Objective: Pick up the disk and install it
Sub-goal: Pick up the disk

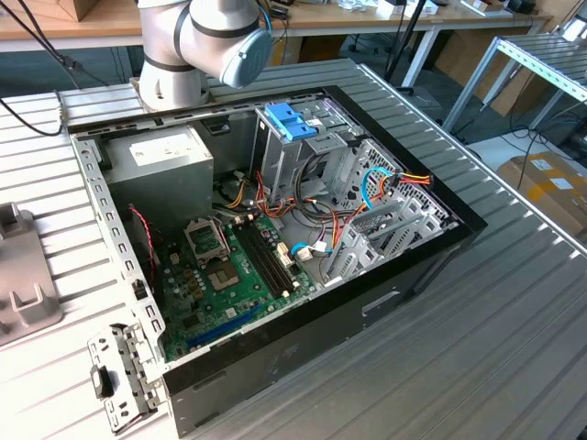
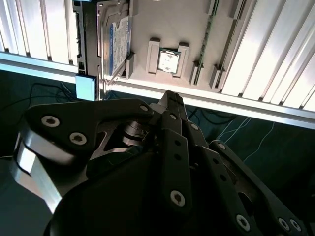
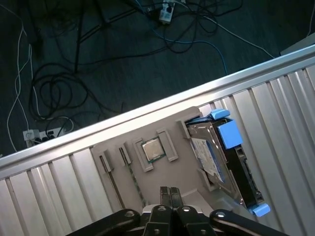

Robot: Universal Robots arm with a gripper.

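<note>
End effector (image 3: 170, 190) tips are pressed together on my feed, with nothing between them. It hangs over a grey fixture plate (image 3: 170, 172) that lies on the ribbed table (image 3: 54, 187), near the table's edge. The disk (image 3: 214, 160), silver with a white label and clipped in its light-blue frame, sits in the plate's end slot, apart from the end effector. A processor chip (image 3: 151, 149) rests in a recess beside it. In the exterior view, I see the open computer case (image 1: 367, 302) in front of the arm (image 1: 202, 46).
</note>
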